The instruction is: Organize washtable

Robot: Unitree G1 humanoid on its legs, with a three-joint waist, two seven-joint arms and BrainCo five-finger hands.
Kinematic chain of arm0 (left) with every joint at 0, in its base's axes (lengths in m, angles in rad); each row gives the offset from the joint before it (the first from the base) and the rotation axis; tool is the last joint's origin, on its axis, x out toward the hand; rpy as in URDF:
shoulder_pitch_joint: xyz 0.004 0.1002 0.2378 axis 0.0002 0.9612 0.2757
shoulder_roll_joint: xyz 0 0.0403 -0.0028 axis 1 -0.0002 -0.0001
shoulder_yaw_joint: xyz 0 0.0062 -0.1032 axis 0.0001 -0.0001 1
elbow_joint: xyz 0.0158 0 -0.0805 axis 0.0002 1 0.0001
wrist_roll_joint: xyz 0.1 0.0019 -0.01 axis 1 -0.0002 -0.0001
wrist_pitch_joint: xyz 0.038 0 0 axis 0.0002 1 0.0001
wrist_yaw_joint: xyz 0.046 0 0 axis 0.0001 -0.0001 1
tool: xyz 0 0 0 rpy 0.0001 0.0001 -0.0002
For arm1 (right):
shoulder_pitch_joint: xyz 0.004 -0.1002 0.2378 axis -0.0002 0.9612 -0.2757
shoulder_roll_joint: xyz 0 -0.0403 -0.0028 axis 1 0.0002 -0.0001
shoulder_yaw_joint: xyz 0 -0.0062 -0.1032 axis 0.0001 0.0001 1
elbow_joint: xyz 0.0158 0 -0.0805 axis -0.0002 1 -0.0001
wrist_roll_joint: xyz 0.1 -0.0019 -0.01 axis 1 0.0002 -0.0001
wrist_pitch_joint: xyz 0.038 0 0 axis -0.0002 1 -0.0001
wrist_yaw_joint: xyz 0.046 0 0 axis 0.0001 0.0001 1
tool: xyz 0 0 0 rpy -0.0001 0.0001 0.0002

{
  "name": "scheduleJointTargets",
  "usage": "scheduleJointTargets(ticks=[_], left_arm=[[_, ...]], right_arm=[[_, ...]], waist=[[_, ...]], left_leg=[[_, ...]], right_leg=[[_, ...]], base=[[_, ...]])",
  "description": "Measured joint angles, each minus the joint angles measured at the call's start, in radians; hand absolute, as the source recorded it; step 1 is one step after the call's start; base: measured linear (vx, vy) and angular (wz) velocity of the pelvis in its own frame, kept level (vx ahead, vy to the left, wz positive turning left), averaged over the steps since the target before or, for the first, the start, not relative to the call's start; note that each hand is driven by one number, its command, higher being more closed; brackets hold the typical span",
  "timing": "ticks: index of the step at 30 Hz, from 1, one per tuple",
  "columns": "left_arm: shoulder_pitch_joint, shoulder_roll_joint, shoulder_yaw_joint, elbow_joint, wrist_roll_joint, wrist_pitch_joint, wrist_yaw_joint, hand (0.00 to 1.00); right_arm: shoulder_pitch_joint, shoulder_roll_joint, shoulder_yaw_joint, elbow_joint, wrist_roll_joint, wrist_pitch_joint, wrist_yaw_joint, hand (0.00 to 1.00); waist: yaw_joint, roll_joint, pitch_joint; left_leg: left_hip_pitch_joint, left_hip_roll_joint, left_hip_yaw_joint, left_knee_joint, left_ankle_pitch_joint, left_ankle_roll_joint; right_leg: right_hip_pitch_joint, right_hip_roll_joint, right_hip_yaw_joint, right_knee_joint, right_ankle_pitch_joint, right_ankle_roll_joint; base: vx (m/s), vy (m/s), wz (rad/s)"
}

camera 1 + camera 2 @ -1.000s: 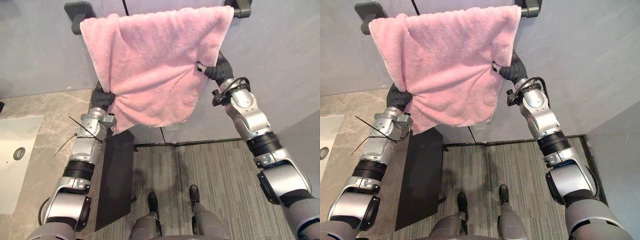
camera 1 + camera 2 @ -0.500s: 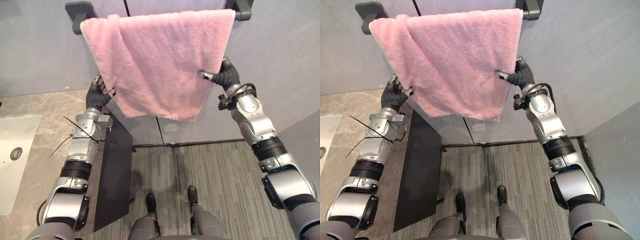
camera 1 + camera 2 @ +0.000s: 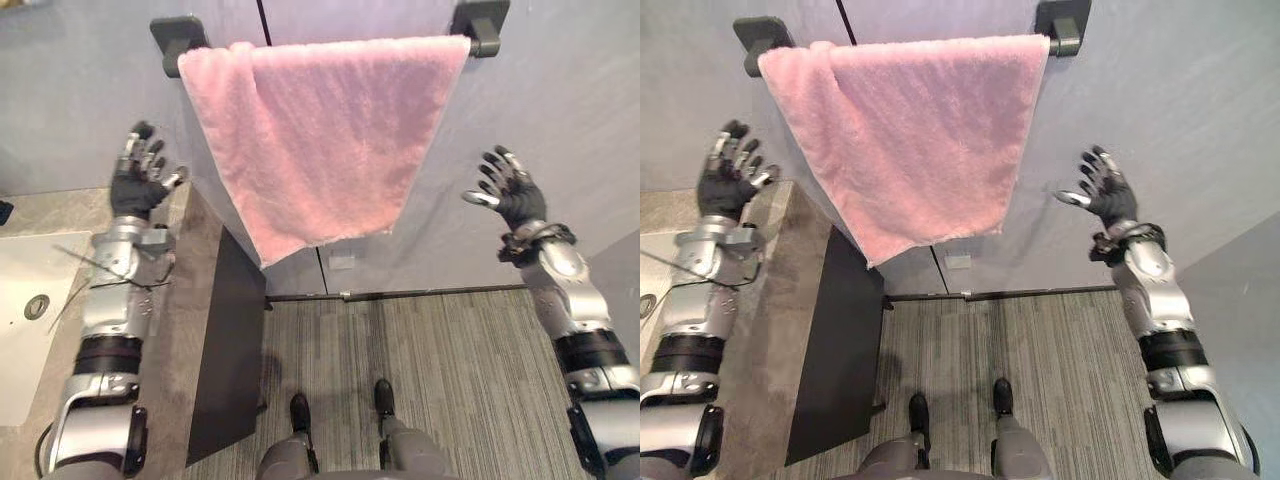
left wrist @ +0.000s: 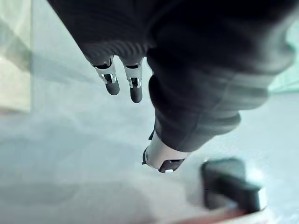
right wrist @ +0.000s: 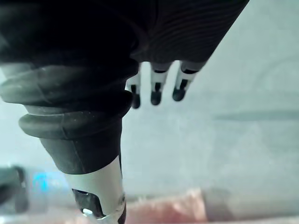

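Left robot hand (image 3: 135, 185) and right robot hand (image 3: 515, 197) aloft, fingers apart, either side of pink towel (image 3: 320, 130).

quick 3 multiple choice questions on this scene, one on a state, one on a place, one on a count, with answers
1. The left hand and right hand are:
A both shut
B both open
C one open, one shut

2. The pink terry towel is:
A draped over the dark wall bar
B bunched in the left hand
C pinched in the right hand

3. Hands touching the towel:
A two
B one
C none

Answers:
1 B, fingers are spread on both.
2 A, it hangs from the bar.
3 C, each hand is raised clear of the towel, one on either side.
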Motion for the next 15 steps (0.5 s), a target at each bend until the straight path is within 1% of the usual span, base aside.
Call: scheduleJointTargets(ticks=[1,3,5,6,8,9,11,12,13,14,15], left_arm=[[0.030,0.002,0.046,-0.024,0.000,-0.003,0.007,0.00],[0.068,0.014,0.095,-0.055,0.000,-0.010,0.021,0.00],[0.101,0.020,0.169,-0.105,0.017,-0.016,0.052,0.00],[0.108,0.020,0.185,-0.122,0.027,-0.017,0.063,0.00],[0.130,0.019,0.214,-0.197,0.055,-0.024,0.095,0.00],[0.131,0.019,0.216,-0.211,0.059,-0.029,0.102,0.00],[0.131,0.019,0.216,-0.264,0.049,-0.052,0.101,0.00],[0.132,0.019,0.210,-0.278,0.044,-0.055,0.101,0.00],[0.136,0.023,0.181,-0.307,0.037,-0.058,0.091,0.00],[0.143,0.031,0.158,-0.324,0.037,-0.059,0.084,0.00],[0.160,0.065,0.088,-0.365,0.031,-0.059,0.036,0.00]], right_arm=[[0.044,-0.009,-0.059,-0.040,0.000,0.004,-0.004,0.00],[0.092,-0.021,-0.128,-0.116,0.000,0.004,-0.009,0.00],[0.141,-0.032,-0.214,-0.208,-0.003,-0.006,-0.019,0.00],[0.148,-0.032,-0.227,-0.227,-0.003,-0.009,-0.020,0.00],[0.185,-0.032,-0.263,-0.310,0.000,-0.033,-0.018,0.00],[0.192,-0.032,-0.265,-0.329,0.004,-0.035,-0.017,0.00],[0.202,-0.033,-0.262,-0.394,0.062,-0.057,0.005,0.00],[0.203,-0.037,-0.254,-0.412,0.072,-0.064,0.008,0.00],[0.209,-0.063,-0.223,-0.451,0.101,-0.072,0.014,0.00],[0.209,-0.084,-0.196,-0.471,0.107,-0.073,0.021,0.00],[0.209,-0.136,-0.122,-0.515,0.133,-0.073,0.071,0.00]], waist=[[0.000,0.000,-0.016],[-0.002,0.000,-0.030],[-0.004,-0.002,-0.045],[-0.006,-0.002,-0.049],[-0.008,0.001,-0.068],[-0.008,0.001,-0.072],[-0.012,0.005,-0.075],[-0.014,0.008,-0.078],[-0.018,0.013,-0.085],[-0.019,0.017,-0.089],[-0.019,0.023,-0.097]], left_leg=[[0.004,0.000,-0.001,0.000,-0.001,0.000],[0.004,0.001,-0.001,0.000,-0.003,-0.001],[0.004,0.001,-0.004,0.000,-0.008,0.001],[0.004,0.001,-0.005,0.000,-0.009,0.001],[0.003,0.000,-0.008,0.000,-0.009,0.001],[0.003,0.000,-0.009,0.000,-0.009,0.001],[0.003,0.001,-0.013,0.000,-0.009,0.001],[0.003,0.002,-0.013,0.000,-0.009,0.001],[0.003,0.001,-0.013,0.000,-0.008,0.001],[0.002,0.001,-0.013,0.000,-0.008,0.001],[0.002,0.000,-0.012,0.000,-0.008,0.001]], right_leg=[[0.005,0.000,-0.001,0.000,-0.004,0.000],[0.005,0.000,-0.001,-0.002,-0.008,0.000],[0.006,0.000,-0.001,-0.004,-0.017,0.007],[0.007,0.000,-0.001,-0.004,-0.017,0.007],[0.007,0.000,-0.008,-0.004,-0.018,0.007],[0.009,0.000,-0.009,-0.004,-0.018,0.007],[0.017,-0.001,-0.019,-0.004,-0.022,0.004],[0.017,-0.001,-0.023,-0.004,-0.023,0.005],[0.017,-0.004,-0.029,-0.004,-0.024,0.006],[0.017,-0.005,-0.031,-0.004,-0.025,0.007],[0.018,-0.006,-0.031,-0.004,-0.025,0.008]], base=[[0.02,0.017,0.03],[0.00,0.000,0.00],[-0.01,0.008,0.02],[-0.03,0.018,0.04],[-0.02,0.015,0.04],[-0.03,0.018,0.07],[-0.04,0.018,0.11],[-0.02,0.009,0.17],[0.00,0.004,0.14],[-0.01,0.013,0.11],[-0.01,0.015,0.03]])
